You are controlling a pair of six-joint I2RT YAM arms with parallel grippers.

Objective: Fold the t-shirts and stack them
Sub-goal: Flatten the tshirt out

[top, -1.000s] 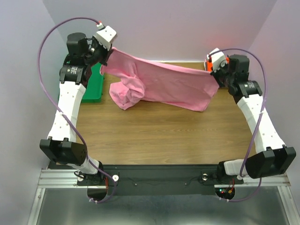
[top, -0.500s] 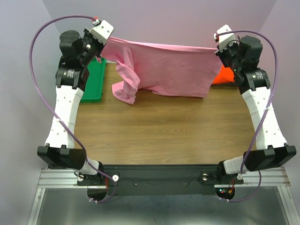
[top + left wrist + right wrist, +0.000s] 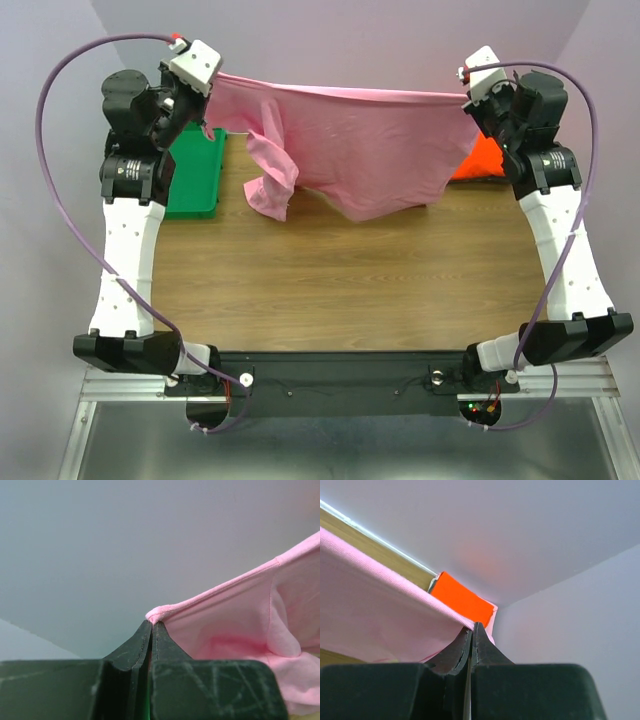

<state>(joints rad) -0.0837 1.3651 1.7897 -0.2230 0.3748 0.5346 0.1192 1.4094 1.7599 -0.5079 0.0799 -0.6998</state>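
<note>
Betw. L pincer [image 3: 151, 625], R pincer [image 3: 472, 626], pink tee [image 3: 370, 150]

White-and-black left arm [image 3: 130, 240] and right arm [image 3: 565, 250], both reared up, reaching far and wide apart; left gripper [image 3: 151, 624] and right gripper [image 3: 472, 626] each pinched tight on the bubblegum-pink cotton t-shirt [image 3: 360, 140].

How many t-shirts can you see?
2. The pink t-shirt hangs stretched in the air; the orange t-shirt lies behind it at the far right. Others may be hidden.
</note>
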